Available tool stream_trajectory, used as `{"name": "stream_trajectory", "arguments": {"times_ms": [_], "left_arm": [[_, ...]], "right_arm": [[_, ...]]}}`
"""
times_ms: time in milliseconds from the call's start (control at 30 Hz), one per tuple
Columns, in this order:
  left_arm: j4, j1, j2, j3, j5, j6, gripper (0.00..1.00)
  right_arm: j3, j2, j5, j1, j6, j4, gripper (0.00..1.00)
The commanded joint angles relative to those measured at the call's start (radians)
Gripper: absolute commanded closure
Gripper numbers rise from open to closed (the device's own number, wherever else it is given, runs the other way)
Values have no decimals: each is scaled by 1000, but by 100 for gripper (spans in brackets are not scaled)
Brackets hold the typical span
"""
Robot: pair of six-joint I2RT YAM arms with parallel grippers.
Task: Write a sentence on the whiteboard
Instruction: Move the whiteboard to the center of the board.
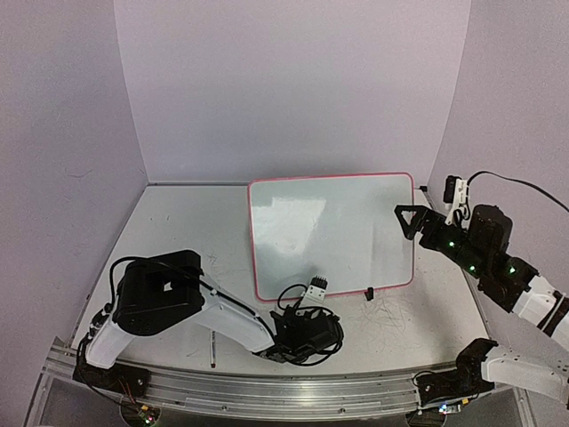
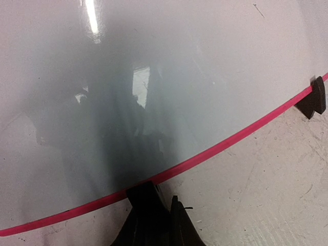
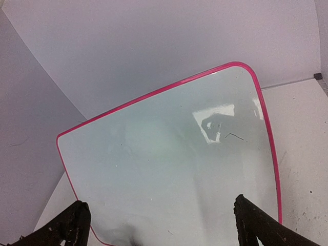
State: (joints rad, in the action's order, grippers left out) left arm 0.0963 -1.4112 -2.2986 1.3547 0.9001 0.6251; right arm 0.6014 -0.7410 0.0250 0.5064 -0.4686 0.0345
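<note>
Across the middle of the scuffed grey tabletop (image 1: 178, 222) sits the rectangular white board with the thin red-pink frame (image 1: 329, 231), one long edge facing the arms. Whether it lies flat or tilts up cannot be told. At that near edge the left gripper (image 2: 164, 210) has its black fingers drawn close, only a slit between them. They meet a black block (image 2: 146, 190) set across the frame; black on black, where finger ends and block begins is hard to make out. One small black clip foot (image 2: 313, 98) shows further right on the same edge. By the board's right edge the right gripper (image 3: 159, 225) hangs with fingers spread wide, holding nothing, both fingers cut off by the wrist picture's lower border. A short dark stroke (image 3: 236, 136) on the board and grey scribbles (image 1: 391, 311) on the table off its near right corner are too faint to read.
</note>
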Motion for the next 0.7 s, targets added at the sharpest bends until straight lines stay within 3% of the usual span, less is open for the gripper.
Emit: {"name": "stream_trajectory", "arguments": {"times_ms": [0,200,367,667], "left_arm": [[44,-73,-39,80,-139,-70,100],[33,-78,-23,85,-132,-94,93],[34,-78,38,61,-178,-135,60],[34,-78,252,-68,-248,-172,42]], "right_arm": [[18,-25,-2,4,-6,6,2],[3,-30,0,4,-18,18,2],[16,-57,2,3,-7,21,2],[19,-66,35,3,10,43,2]]}}
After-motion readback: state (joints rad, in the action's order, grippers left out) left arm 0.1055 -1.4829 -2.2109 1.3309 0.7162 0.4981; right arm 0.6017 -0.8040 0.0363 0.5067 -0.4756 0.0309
